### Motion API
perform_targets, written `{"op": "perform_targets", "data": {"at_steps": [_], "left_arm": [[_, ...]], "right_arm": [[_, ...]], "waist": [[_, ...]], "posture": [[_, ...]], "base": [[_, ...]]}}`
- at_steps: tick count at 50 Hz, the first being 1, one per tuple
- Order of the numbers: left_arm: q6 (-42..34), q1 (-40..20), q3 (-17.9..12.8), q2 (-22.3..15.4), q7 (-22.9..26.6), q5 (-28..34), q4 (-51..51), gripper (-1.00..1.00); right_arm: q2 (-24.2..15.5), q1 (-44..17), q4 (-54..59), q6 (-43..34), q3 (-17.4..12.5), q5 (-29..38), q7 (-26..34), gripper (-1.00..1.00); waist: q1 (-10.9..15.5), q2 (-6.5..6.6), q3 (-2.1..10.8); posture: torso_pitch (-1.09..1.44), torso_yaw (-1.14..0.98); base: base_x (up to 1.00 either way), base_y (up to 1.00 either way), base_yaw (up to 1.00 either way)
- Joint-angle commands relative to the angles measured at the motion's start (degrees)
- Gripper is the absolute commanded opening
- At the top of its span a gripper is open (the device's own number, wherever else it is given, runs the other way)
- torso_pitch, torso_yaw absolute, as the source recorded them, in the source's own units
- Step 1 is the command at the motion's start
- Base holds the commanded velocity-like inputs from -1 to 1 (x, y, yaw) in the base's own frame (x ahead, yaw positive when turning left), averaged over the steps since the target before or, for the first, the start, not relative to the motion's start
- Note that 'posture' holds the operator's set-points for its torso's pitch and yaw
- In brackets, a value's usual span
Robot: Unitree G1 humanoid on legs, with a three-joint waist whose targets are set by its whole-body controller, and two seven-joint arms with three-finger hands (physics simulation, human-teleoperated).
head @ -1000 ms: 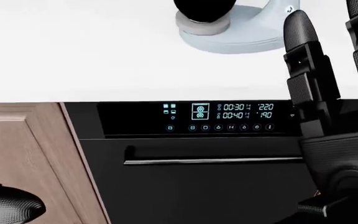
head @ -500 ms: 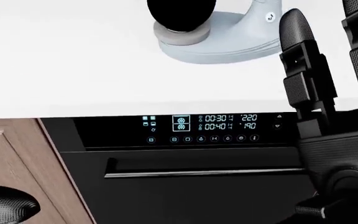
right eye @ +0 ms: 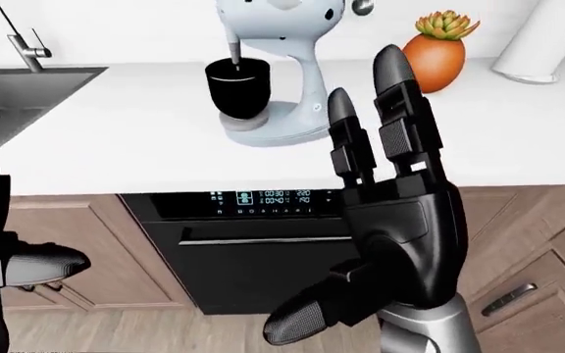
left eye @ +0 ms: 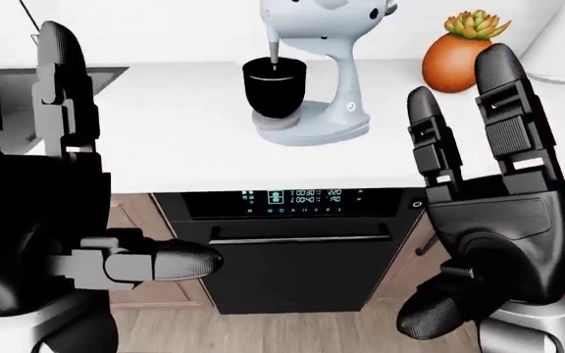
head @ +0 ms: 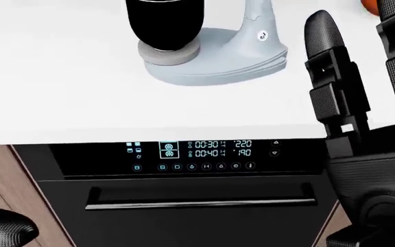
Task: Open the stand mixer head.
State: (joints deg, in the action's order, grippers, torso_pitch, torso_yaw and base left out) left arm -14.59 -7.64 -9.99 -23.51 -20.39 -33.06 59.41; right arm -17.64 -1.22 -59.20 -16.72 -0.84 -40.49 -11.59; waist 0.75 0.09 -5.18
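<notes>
Whole head view has slid since 1 s ago: white desk [head: 60, 92] fills more, mixer base lower and further left, so robot is closing in. Matte black oven [left eye: 297, 257] w/ lit display sits under desk. Pale glossy stand mixer [left eye: 322, 73], head down over black bowl [left eye: 274, 84], upper centre. Ribbed black right hand [left eye: 489, 220] and left hand [left eye: 47, 213]: fingers spread, holding nothing, short of mixer.

Pale grey-blue stand mixer [left eye: 327, 44], black bowl [left eye: 274, 87], white counter [left eye: 165, 140], orange pot [left eye: 451, 65], black textured right robot hand [left eye: 489, 220]
</notes>
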Motion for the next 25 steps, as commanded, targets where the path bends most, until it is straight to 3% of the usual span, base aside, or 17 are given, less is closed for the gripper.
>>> {"op": "perform_targets", "data": {"at_steps": [1, 4, 5, 6, 7, 9, 10, 11, 14, 15, 16, 18, 19, 20, 21, 23, 25], "left_arm": [[0.89, -1.09, 0.03, -0.41, 0.27, 0.18, 0.58, 1.00], [0.93, -1.06, -0.05, -0.48, 0.24, 0.03, 0.58, 1.00], [0.83, -1.06, -0.10, -0.33, 0.35, 0.12, 0.58, 1.00], [0.76, -1.06, -0.16, -0.22, 0.42, 0.11, 0.58, 1.00], [0.79, -1.07, -0.13, -0.23, 0.42, 0.12, 0.58, 1.00], [0.78, -1.07, -0.13, -0.21, 0.43, 0.13, 0.58, 1.00], [0.74, -1.07, -0.09, -0.11, 0.50, 0.24, 0.58, 1.00], [0.80, -1.06, -0.03, -0.16, 0.53, 0.33, 0.58, 1.00], [0.84, -1.07, -0.22, -0.32, 0.39, 0.11, 0.58, 1.00], [0.91, -1.06, -0.21, -0.39, 0.34, 0.06, 0.58, 1.00], [1.00, -1.03, -0.13, -0.48, 0.28, 0.07, 0.58, 1.00], [1.07, -0.95, 0.03, -0.44, 0.31, 0.22, 0.58, 1.00], [1.08, -0.93, 0.02, -0.42, 0.35, 0.23, 0.58, 1.00], [1.07, -0.95, 0.00, -0.44, 0.34, 0.21, 0.58, 1.00], [1.09, -0.99, -0.08, -0.56, 0.26, 0.07, 0.58, 1.00], [1.03, -1.02, -0.16, -0.56, 0.25, -0.01, 0.58, 1.00], [0.99, -1.10, -0.18, -0.57, 0.26, -0.01, 0.58, 1.00]], "right_arm": [[-0.04, -0.77, -0.80, 0.98, -0.85, 1.21, 0.72, 1.00], [2.16, -1.21, -0.80, -1.20, -0.81, 5.12, 1.27, 1.00], [2.50, -1.08, -0.80, -1.24, -0.93, 4.82, 1.68, 1.00], [2.70, -1.04, -0.80, -1.01, -1.01, 4.90, 1.87, 1.00], [2.77, -1.06, -0.80, -0.79, -1.41, 3.97, 2.02, 1.00], [2.15, -0.62, -0.80, -0.20, -1.21, 3.22, 2.34, 1.00], [2.30, -0.55, -0.80, -0.33, -1.13, 3.88, 2.67, 1.00], [2.56, -0.35, -0.80, -0.40, -0.79, 4.70, 2.96, 1.00], [2.75, -0.60, -0.80, -0.82, -0.69, 5.43, 2.71, 1.00], [2.83, -0.73, -0.80, -0.73, -1.04, 5.01, 2.51, 1.00], [2.71, -0.75, -0.80, -0.66, -1.09, 4.99, 2.57, 1.00], [2.60, -0.72, -0.80, -0.50, -1.08, 4.90, 2.55, 1.00], [2.51, -0.74, -0.80, -0.43, -1.18, 4.57, 2.55, 1.00], [2.47, -0.75, -0.80, -0.41, -1.30, 4.19, 2.51, 1.00], [2.30, -0.55, -0.80, 0.04, -1.31, 3.69, 2.82, 1.00], [2.43, -0.41, -0.80, 0.06, -0.98, 4.53, 3.08, 1.00], [2.51, -0.45, -0.80, -0.17, -0.55, 5.26, 2.95, 1.00]], "waist": [[-0.03, 0.10, 0.21], [0.49, -1.93, 1.05], [0.64, -3.67, 3.97], [0.66, -4.61, 4.53], [1.13, -3.52, 3.96], [0.13, -3.63, 2.62], [-0.37, -2.77, -0.34], [-0.49, -2.39, -0.27], [-0.48, -1.21, 2.40], [-0.67, -0.80, 3.93], [-0.93, -0.11, 4.02], [-1.65, 3.59, 4.67], [-1.52, 3.37, 2.80], [-0.92, 3.93, 2.28], [-0.66, 3.20, 4.05], [0.05, 1.85, -0.26], [0.09, 0.98, -0.36]], "posture": [[0.00, 0.00], [0.00, 0.00], [0.00, 0.00], [0.00, 0.00], [0.00, 0.00], [0.00, 0.00], [0.00, 0.00], [0.00, 0.00], [0.00, 0.00], [0.00, 0.00], [0.00, 0.00], [0.00, 0.00], [0.00, 0.00], [0.00, 0.00], [0.00, 0.00], [0.00, 0.00], [0.00, 0.00]], "base": [[1.00, 0.00, 0.00], [0.54, 0.00, 0.00], [0.00, 0.00, 0.00], [0.00, 0.00, 0.00], [0.00, 0.00, 0.00], [0.59, 0.00, 0.00], [1.00, 0.00, 0.00], [1.00, 0.00, 0.00], [0.41, 0.00, 0.00], [0.00, 0.00, 0.00], [0.00, 0.00, 0.00], [0.00, 0.00, 0.00], [0.00, 0.00, 0.00], [0.00, 0.00, 0.00], [0.42, 0.00, 0.00], [0.87, 0.00, 0.00], [0.59, 0.00, 0.00]]}}
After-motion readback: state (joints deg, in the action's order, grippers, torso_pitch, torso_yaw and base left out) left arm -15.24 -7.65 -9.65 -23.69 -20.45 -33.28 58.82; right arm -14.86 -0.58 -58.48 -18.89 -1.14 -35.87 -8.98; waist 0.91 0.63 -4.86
